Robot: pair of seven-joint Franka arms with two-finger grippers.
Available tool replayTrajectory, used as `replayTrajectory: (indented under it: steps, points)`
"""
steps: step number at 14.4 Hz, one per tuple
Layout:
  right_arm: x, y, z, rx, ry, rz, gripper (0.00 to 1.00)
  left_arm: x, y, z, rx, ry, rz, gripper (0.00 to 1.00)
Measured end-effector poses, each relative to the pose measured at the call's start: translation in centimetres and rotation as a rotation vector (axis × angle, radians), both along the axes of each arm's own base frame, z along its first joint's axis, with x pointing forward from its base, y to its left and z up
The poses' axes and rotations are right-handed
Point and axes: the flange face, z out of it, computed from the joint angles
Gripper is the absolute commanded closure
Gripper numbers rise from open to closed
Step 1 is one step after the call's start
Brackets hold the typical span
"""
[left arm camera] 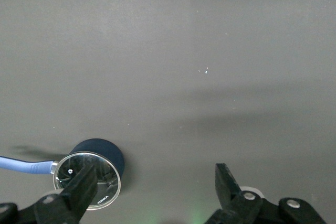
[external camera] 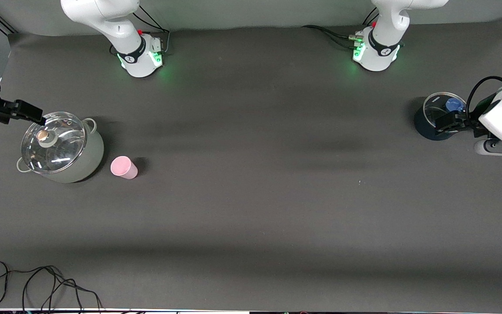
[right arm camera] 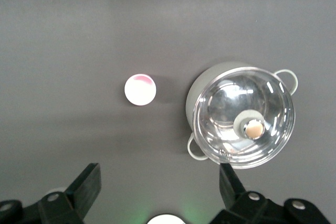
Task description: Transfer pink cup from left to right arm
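Observation:
The pink cup (external camera: 123, 167) stands on the dark table toward the right arm's end, beside a lidded pot; the right wrist view looks down on it (right arm camera: 140, 89). My right gripper (external camera: 36, 115) hangs open and empty over that pot's rim, well apart from the cup. Its two black fingers show with bare table between them in the right wrist view (right arm camera: 160, 177). At the left arm's end, my left gripper (external camera: 449, 122) is open and empty above a dark blue saucepan, seen also in the left wrist view (left arm camera: 155, 176). The cup does not show in the left wrist view.
A grey-green pot (external camera: 90, 160) with a glass lid and knob (right arm camera: 254, 128) stands next to the cup. A dark blue saucepan (external camera: 422, 129) with a glass lid and blue handle (left arm camera: 23, 165) sits under the left gripper. Loose black cables (external camera: 37, 283) lie at the table's near edge.

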Motion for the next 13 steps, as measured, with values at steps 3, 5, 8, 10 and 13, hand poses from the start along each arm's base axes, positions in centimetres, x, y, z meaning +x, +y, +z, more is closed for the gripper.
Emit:
replayTrajectory:
  steps: [3,5,8,10,13]
  points:
    - [1.0,0.2,0.3,-0.005,-0.014,0.003,0.00,0.0,0.2,0.0,0.001,0.000,0.003,0.00]
    - [1.4,0.4,0.4,-0.002,-0.034,0.006,0.00,0.0,0.2,0.0,0.001,-0.002,0.003,0.00]
    - [1.8,0.7,0.7,0.013,-0.070,0.009,0.00,0.1,0.3,0.2,0.001,-0.008,0.005,0.00]
    - [1.9,0.8,0.8,0.015,-0.073,0.010,0.00,0.1,0.4,0.4,0.001,-0.011,0.007,0.00]
    - [1.9,1.8,0.8,0.017,-0.073,0.029,0.00,0.1,0.4,0.5,0.001,-0.014,0.007,0.00]
